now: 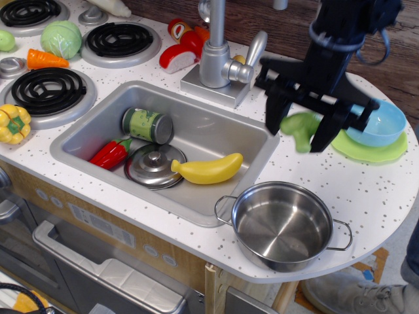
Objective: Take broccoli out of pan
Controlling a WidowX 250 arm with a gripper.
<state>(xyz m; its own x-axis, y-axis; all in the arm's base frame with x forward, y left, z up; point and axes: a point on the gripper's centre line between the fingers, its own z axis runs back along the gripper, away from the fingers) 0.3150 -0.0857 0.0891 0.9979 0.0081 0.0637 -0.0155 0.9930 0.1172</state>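
My gripper (300, 128) is shut on the light-green broccoli (299, 129) and holds it in the air above the counter, to the right of the sink and well above and behind the pan (281, 224). The broccoli's stalk points down. The steel pan stands empty at the counter's front edge, with its two wire handles to the left and right. The picture of the arm is blurred by motion.
The sink (196, 127) holds a can (146, 125), a red pepper (110, 153), a steel lid (153, 165) and a banana (206, 169). A blue bowl (378, 122) sits on a green plate (373, 150) right of the gripper. The faucet (216, 59) stands behind the sink.
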